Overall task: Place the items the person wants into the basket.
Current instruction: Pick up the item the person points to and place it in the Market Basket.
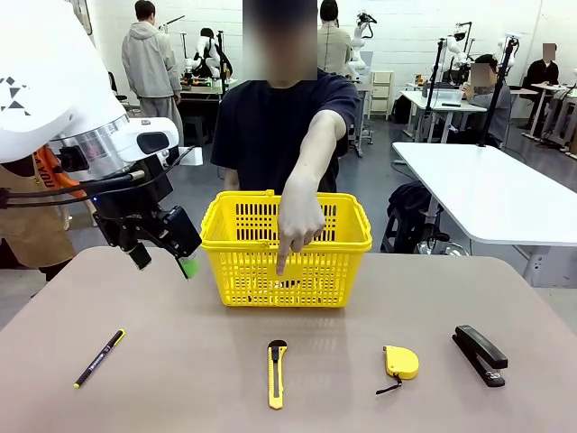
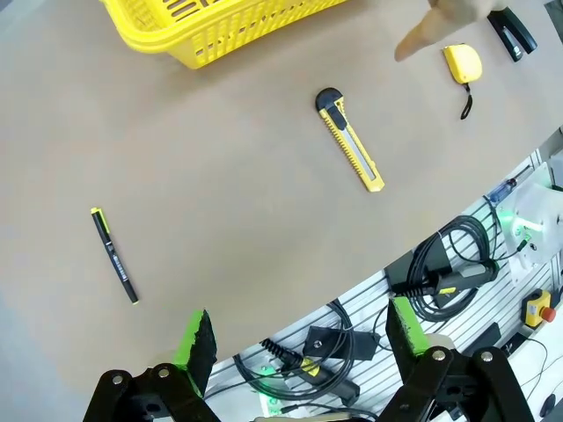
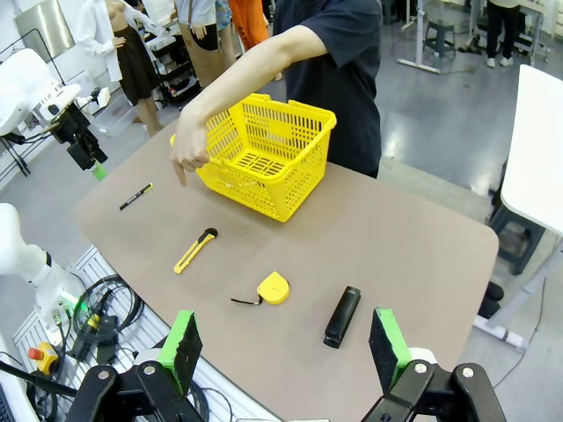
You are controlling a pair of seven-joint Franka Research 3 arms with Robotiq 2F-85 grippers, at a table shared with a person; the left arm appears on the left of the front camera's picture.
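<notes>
The yellow basket [image 1: 252, 271] stands at mid-table, in front of the person [image 1: 270, 126]. The person's hand [image 1: 293, 225] points a finger down over the basket's front wall, above the yellow-and-black utility knife [image 1: 276, 373] [image 2: 350, 151] lying near the front edge. At front left lies the black pen [image 1: 99, 358] [image 2: 114, 255]. The white marker is out of view. My left gripper [image 1: 164, 262] [image 2: 302, 338] hangs open and empty, high above the table left of the basket. My right gripper [image 3: 284, 347] is open and empty, high above the table's right side.
A yellow tape measure [image 1: 399, 362] [image 3: 273, 287] and a black stapler [image 1: 480, 354] [image 3: 341, 316] lie at front right. Something small and dark shows through the basket's lattice. Cables and a rack sit below the table's near edge. Other tables and people stand farther back.
</notes>
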